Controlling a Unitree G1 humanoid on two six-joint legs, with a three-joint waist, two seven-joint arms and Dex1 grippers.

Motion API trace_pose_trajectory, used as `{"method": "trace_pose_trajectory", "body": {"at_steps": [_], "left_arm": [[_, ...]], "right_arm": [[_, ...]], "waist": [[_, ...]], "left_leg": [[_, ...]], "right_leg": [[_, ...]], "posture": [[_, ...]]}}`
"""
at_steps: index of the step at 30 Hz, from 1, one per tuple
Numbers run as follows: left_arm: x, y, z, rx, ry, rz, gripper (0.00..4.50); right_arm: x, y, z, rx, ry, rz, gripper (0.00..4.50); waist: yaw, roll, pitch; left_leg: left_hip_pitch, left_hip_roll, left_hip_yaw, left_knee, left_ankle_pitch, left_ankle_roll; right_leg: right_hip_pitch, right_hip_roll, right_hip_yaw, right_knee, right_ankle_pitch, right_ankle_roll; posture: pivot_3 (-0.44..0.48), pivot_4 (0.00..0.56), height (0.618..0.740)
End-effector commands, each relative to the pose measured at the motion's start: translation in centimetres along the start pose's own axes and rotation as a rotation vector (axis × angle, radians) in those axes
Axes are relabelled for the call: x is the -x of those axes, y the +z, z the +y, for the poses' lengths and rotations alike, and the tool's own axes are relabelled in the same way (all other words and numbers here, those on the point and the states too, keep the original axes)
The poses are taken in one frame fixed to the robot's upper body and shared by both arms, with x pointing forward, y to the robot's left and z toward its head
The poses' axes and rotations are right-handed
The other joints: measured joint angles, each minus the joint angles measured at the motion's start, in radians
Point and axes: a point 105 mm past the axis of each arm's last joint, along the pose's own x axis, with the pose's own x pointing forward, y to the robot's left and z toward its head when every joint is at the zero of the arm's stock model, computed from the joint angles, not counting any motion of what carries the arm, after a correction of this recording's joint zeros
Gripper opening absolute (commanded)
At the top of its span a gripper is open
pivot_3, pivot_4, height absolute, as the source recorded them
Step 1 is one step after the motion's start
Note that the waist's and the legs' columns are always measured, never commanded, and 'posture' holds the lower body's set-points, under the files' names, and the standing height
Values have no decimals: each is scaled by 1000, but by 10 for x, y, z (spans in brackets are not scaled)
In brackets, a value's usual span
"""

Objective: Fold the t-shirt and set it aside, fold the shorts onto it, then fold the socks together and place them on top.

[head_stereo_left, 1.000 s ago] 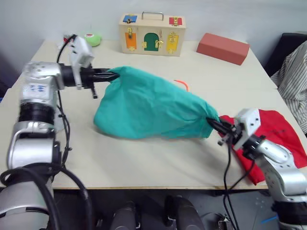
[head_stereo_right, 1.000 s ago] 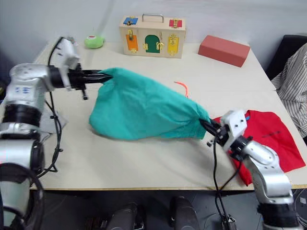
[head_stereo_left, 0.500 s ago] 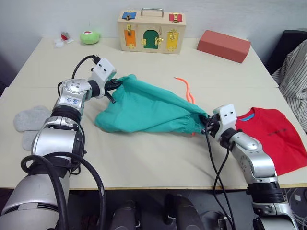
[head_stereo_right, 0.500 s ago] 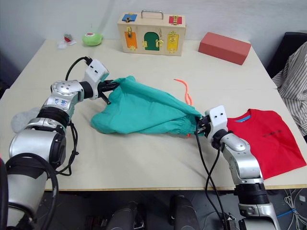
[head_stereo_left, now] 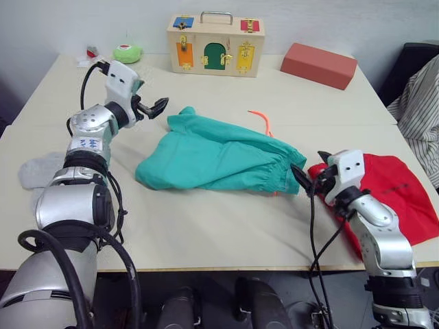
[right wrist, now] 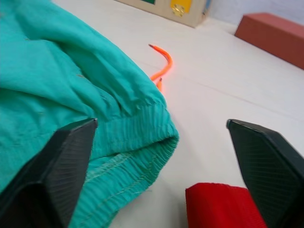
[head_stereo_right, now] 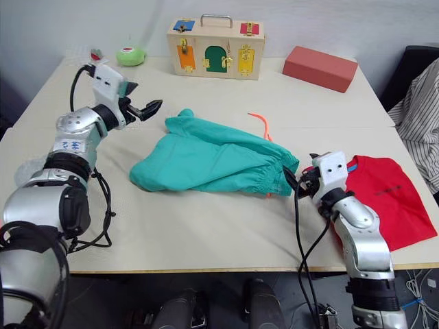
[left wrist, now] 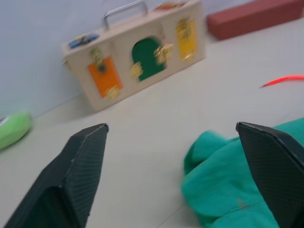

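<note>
The green shorts [head_stereo_left: 216, 156] lie loosely folded in the middle of the table [head_stereo_left: 206, 226], their gathered waistband toward the right gripper [head_stereo_right: 300, 179] and the orange drawstring [head_stereo_left: 263, 120] trailing out behind. Both grippers stand wide apart and hold nothing (the left gripper [head_stereo_right: 145, 108] hovers just off the shorts' far left corner). The red t-shirt [head_stereo_right: 384, 195] lies by the right arm, and the grey socks [head_stereo_left: 38, 171] at the table's left edge.

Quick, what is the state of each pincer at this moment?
Left pincer: open, holding nothing, beside the shorts.
Right pincer: open, holding nothing, between the shorts and the t-shirt.
</note>
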Motion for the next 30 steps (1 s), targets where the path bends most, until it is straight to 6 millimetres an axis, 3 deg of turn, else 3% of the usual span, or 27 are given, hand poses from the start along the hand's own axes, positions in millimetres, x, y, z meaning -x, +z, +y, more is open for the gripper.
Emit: {"method": "trace_pose_trajectory", "body": {"at_steps": [1,4,7,11,15,18,21,24,29,30], "left_arm": [[23,-1,-42,-108,-390,-18,4482],[50,-24,-70,-110,-577,72,4482],[68,-45,-95,-120,-651,148,4482],[65,-66,-109,-226,-601,204,4482],[53,-81,-109,-287,-538,263,4482],[40,-91,-98,-357,-456,320,4500],[31,-99,-89,-387,-402,372,4500],[24,-103,-77,-411,-331,412,3863],[26,-104,-70,-342,-312,426,2299],[27,-103,-69,-298,-315,417,2022]], "right_arm": [[6,23,49,115,308,-60,4481],[6,10,77,166,438,-2,4481],[-8,0,92,215,445,23,4481],[-31,-15,90,310,354,81,4481],[-46,-29,87,421,342,146,4481],[-57,-33,80,473,315,160,3918],[-64,-33,74,503,305,159,2908],[-63,-32,73,524,328,145,1809],[-58,-31,68,527,364,131,5],[-57,-28,69,527,383,112,0]], "waist": [[-9,0,0],[-17,0,0],[-21,0,0],[-6,-1,-1],[2,-2,-1],[-2,-3,-2],[-1,-4,-3],[-3,-4,-3],[-7,-4,-3],[-8,-4,-3]], "left_leg": [[1,0,0,0,0,0],[3,2,2,0,0,-1],[4,3,2,0,1,-3],[4,4,1,2,1,-4],[3,2,0,2,1,-2],[3,2,0,2,1,-1],[3,2,0,2,2,-1],[3,2,0,2,2,-1],[3,2,0,2,2,-1],[3,3,0,2,2,-1]], "right_leg": [[1,0,0,0,0,0],[1,3,3,0,0,0],[1,3,7,-1,0,-1],[1,2,14,0,0,-2],[1,-1,13,0,1,-3],[1,-1,13,-1,1,-3],[1,-1,12,0,2,-3],[1,-1,11,0,2,-3],[1,0,10,0,2,-3],[1,0,9,0,2,-3]], "posture": [[0,150,740],[0,150,740],[0,150,740],[0,150,740],[0,150,740],[0,150,740],[0,150,740],[0,150,740],[0,150,740],[0,150,740]]}}
